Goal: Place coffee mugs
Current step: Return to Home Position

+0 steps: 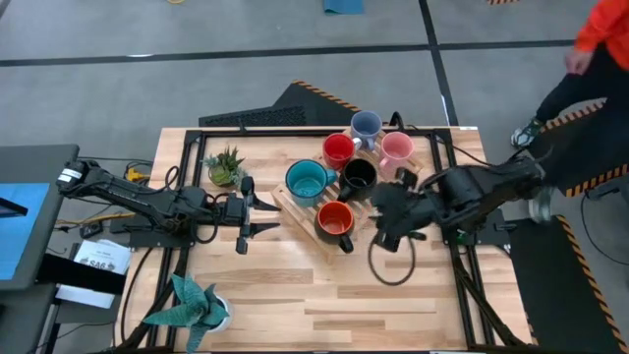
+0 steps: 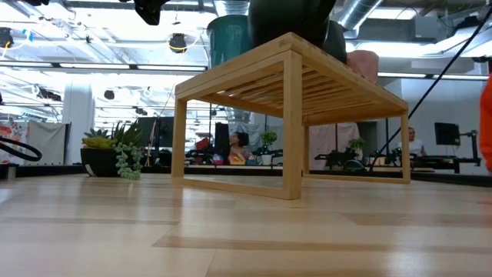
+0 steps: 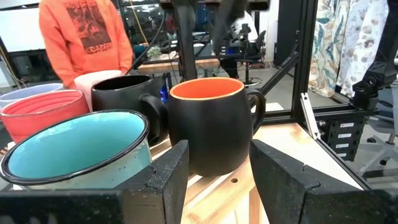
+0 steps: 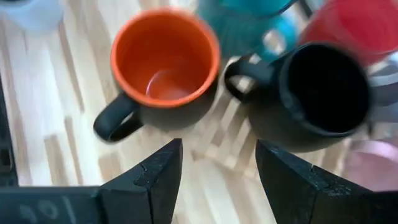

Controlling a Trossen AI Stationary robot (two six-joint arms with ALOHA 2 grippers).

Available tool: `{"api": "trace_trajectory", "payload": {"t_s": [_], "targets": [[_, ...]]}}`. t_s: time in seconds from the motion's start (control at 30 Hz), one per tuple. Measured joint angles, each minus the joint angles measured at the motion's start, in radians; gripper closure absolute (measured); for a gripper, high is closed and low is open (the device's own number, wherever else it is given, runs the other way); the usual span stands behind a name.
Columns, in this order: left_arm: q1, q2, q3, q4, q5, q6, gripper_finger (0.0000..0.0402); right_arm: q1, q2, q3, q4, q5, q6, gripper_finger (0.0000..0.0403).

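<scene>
Six mugs stand upright on a slatted wooden rack (image 1: 295, 208): lavender-blue (image 1: 366, 125), red (image 1: 338, 149), pink (image 1: 396, 147), teal (image 1: 309, 181), black (image 1: 358, 177), and a black mug with an orange inside (image 1: 335, 220). My left gripper (image 1: 267, 216) is open, level, just left of the rack, facing the orange-lined mug (image 3: 211, 124) and the teal mug (image 3: 74, 149). My right gripper (image 1: 386, 214) is open and hovers right of the rack, looking down on the orange-lined mug (image 4: 163, 62) and the black mug (image 4: 320, 93). Neither gripper touches anything.
A small potted plant (image 1: 226, 167) stands left of the rack and another (image 1: 192, 305) sits near the table's near-left corner. A black cable loop (image 1: 393, 261) lies right of centre. A person in orange (image 1: 600, 39) stands beyond the far-right corner. The low view shows the rack (image 2: 292, 100).
</scene>
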Motion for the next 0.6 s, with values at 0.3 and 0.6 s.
{"api": "trace_trajectory", "payload": {"t_s": [0.3,0.6], "targets": [[0.0,0.0,0.0,-0.003,0.0,0.0,0.0245,0.089,-0.121,-0.024,-0.038,0.231,0.082,0.0172],[0.0,-0.035,0.0,-0.026,0.003,-0.039,0.0245,0.133,-0.231,-0.227,-0.04,0.283,0.199,0.0172]]}}
